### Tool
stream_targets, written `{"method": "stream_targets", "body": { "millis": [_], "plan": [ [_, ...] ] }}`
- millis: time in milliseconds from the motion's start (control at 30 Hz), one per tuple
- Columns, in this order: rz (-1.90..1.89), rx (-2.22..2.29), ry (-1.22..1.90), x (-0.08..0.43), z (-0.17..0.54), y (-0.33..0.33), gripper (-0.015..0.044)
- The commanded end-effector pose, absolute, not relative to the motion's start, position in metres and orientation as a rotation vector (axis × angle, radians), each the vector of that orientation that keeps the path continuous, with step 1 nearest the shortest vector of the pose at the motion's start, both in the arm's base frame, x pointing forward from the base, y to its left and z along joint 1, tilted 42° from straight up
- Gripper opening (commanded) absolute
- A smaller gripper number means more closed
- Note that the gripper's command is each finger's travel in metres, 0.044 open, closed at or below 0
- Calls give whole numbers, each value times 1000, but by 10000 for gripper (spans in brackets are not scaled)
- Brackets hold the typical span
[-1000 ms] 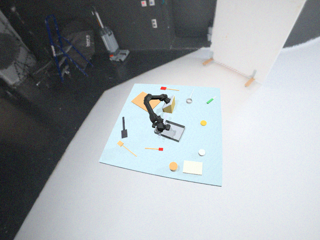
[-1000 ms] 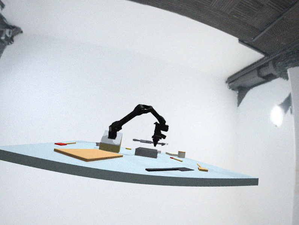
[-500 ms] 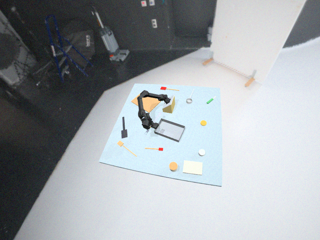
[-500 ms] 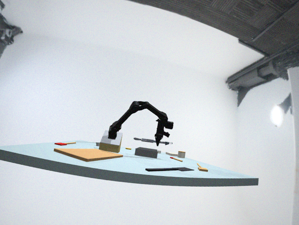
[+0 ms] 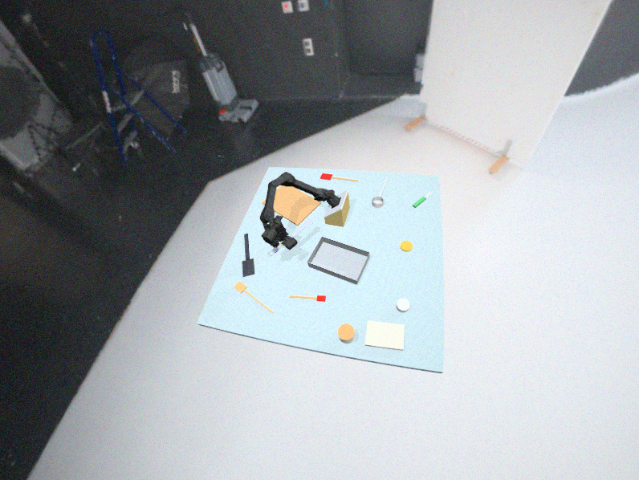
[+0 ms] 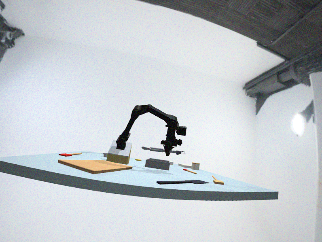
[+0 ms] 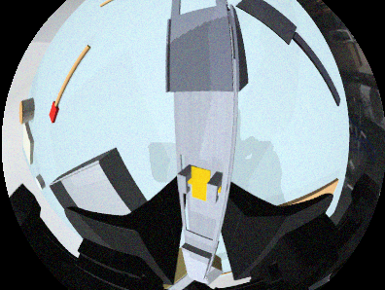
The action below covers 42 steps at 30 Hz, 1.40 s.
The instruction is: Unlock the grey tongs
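Observation:
My gripper [image 5: 282,242] [image 6: 168,153] [image 7: 197,177] points down and is shut on the grey tongs [image 5: 301,229] [image 6: 156,148] [image 7: 204,114], gripped partway along. They hang nearly level above the table, their two arms close together. A thin loop shows at one end and a yellow piece on them in the wrist view. The roasting tin [image 5: 338,261] [image 6: 157,164] [image 7: 125,172] stands to the right of the gripper in the top view, with nothing across it. The wooden board [image 5: 278,200] [image 6: 78,164] lies behind the gripper there, with nothing on it.
A black spatula [image 5: 247,266] [image 6: 182,181] [image 7: 267,19] lies left of the gripper in the top view. A wedge-shaped block [image 5: 338,216] [image 6: 118,158] stands by the arm's base, between board and tin. A wooden spatula [image 5: 240,286] and a red-headed tool [image 5: 320,298] [image 7: 53,112] lie nearer the front.

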<state>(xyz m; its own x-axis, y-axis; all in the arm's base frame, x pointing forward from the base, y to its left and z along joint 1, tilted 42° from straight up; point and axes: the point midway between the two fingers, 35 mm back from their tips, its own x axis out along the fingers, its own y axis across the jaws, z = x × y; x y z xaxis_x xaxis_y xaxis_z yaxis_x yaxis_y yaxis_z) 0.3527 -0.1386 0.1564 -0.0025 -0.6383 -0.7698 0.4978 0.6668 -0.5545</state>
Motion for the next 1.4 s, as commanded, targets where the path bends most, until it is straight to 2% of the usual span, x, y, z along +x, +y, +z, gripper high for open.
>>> {"method": "stream_targets", "body": {
  "millis": [0, 300, 567, 1367],
  "plan": [
    [-939, -101, 1251, 335, 181, -154, -150],
    [-1045, -17, 1169, 294, 220, -186, -150],
    [-1056, 17, 1171, 285, 222, -196, -150],
    [-1155, 288, 1132, 197, 241, -264, -150]
  ]
}}
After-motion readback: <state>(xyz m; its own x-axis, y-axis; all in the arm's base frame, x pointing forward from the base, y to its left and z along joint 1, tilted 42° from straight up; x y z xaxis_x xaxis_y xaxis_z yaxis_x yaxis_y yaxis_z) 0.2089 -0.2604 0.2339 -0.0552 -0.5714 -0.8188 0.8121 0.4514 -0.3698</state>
